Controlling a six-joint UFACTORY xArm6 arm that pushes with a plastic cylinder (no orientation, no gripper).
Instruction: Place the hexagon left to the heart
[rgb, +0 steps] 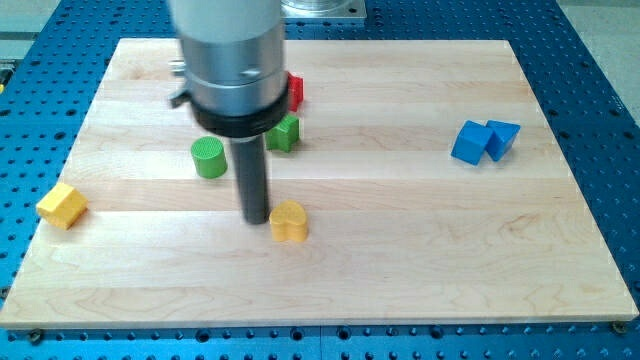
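- Camera view shows a big wooden board (400, 250) on a blue table (610, 120).
- My tip (257, 219) sits near the board's middle, just left of the yellow heart (289, 221). It is a plain rod with no hand to open or close.
- Two blue blocks (484, 141) touch near the right edge.
- A green round block (209, 158) is up and left of my tip.
- A yellow hexagon (62, 205) sits at the left edge, far from the heart.
- A green block (284, 133) and a red block (295, 92) peek out behind the arm; I cannot tell their shapes.

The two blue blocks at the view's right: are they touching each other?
Touching. The camera view shows the blue cube and the other blue block pressed side to side, no board between them.
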